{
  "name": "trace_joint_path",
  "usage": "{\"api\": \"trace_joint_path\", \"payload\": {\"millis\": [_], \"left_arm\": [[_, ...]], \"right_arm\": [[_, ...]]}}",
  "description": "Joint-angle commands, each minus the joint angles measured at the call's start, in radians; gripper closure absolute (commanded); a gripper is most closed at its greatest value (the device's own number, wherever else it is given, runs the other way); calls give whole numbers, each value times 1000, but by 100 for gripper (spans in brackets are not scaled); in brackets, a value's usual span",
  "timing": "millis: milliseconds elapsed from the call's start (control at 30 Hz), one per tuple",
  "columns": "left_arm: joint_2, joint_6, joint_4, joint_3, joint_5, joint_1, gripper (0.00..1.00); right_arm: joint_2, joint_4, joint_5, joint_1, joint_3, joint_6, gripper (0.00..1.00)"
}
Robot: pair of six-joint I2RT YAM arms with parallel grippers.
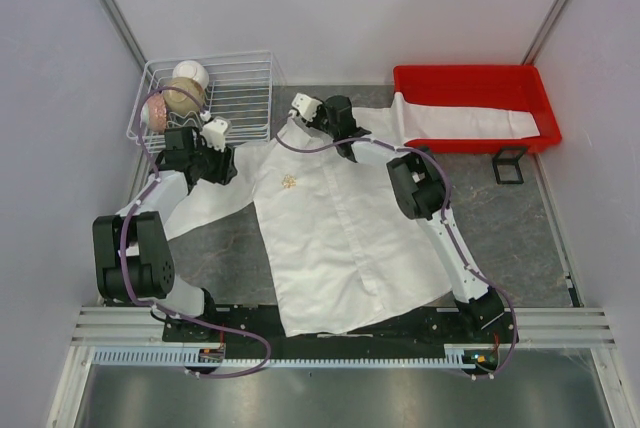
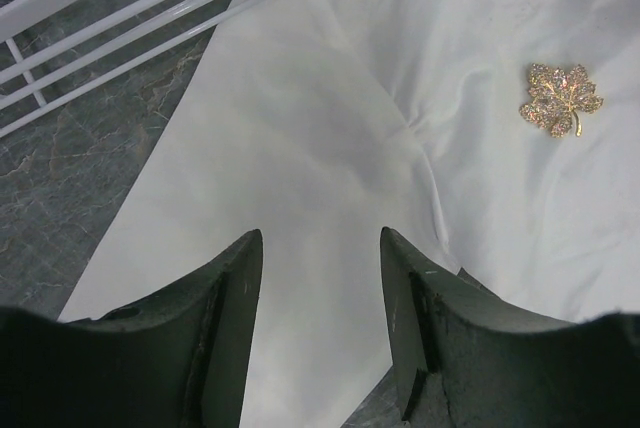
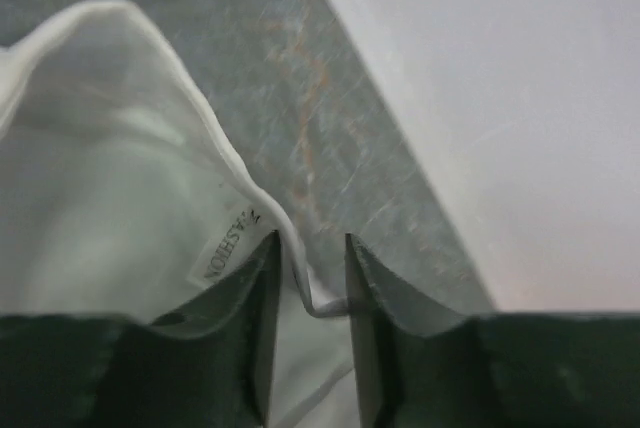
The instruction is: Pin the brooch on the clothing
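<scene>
The white shirt [image 1: 340, 228] lies spread flat on the table, collar at the far end. The gold leaf-shaped brooch [image 1: 288, 183] rests on its right chest and shows in the left wrist view at the upper right [image 2: 560, 98]. My left gripper [image 1: 215, 131] hovers over the shirt's right shoulder and sleeve [image 2: 300, 148], open [image 2: 320, 248], with nothing between its fingers. My right gripper [image 1: 300, 105] is at the collar. Its jaws stand a little apart [image 3: 310, 248], open, with the collar's edge [image 3: 225, 138] folded between them beside the neck label [image 3: 228, 245].
A white wire basket [image 1: 240, 68] holding bowls stands at the back left, close to the left gripper. A red tray [image 1: 470, 78] with white cloth sits at the back right. A small black frame [image 1: 509, 165] stands in front of it.
</scene>
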Motion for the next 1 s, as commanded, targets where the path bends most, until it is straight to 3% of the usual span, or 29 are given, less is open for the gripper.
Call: {"api": "trace_joint_path", "payload": {"millis": [0,233,433,667,833,967], "left_arm": [[-1,-12,11,7,-13,13,43],[10,7,-33,-6,-33,42,43],[62,68,-108,19,-85,47,46],[139,94,-159,51,-165,48,50],[159,117,-202,45,-202,50,54],[146,148,-228,16,-228,68,55]], "right_arm": [[-96,-2,14,-14,-35,-3,54],[-177,-113,25,-17,33,71,21],[-340,-341,11,-17,-24,66,7],[-542,-716,-83,-26,-196,60,7],[-602,-944,-144,-43,-340,95,11],[-666,-1002,-159,-63,-482,152,14]]}}
